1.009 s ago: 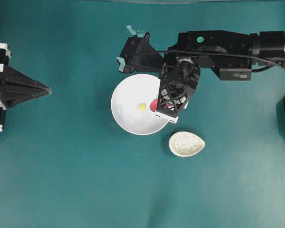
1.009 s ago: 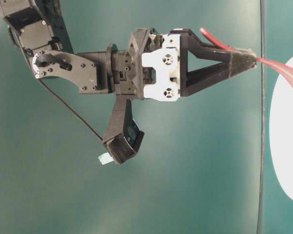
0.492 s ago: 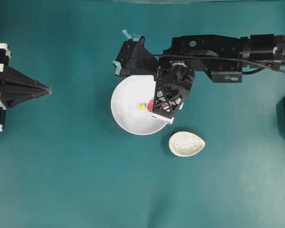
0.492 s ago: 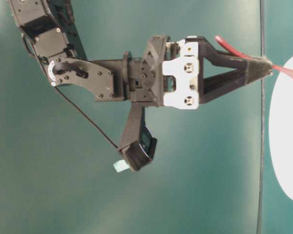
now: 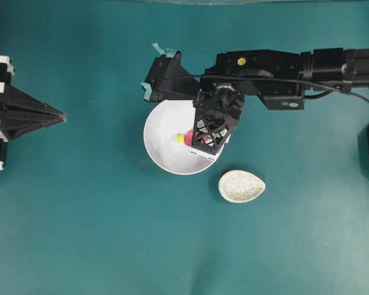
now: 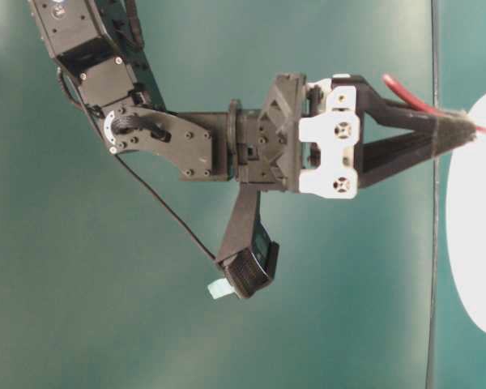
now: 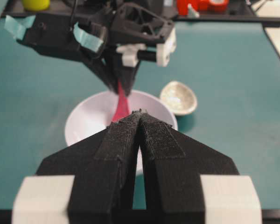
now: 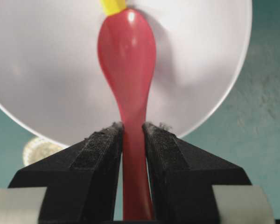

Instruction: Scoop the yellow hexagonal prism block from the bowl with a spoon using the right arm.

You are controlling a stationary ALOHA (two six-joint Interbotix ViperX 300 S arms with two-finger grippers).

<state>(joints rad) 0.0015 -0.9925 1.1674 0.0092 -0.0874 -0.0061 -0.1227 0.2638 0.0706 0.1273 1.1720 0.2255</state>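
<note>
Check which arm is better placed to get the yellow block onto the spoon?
Right. Its tool is clamped on the spoon, whose scoop tip meets the yellow block inside the bowl. The left tool sits shut at the table's far edge, holding nothing.

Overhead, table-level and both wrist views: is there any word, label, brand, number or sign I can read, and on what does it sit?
None can be read in any view.
The bowl, spoon and speckled dish bear no marking.
The teal tape tabs on the right arm are blank.
The red and yellow things beyond the table in the left wrist view are too blurred to show any text.
</note>
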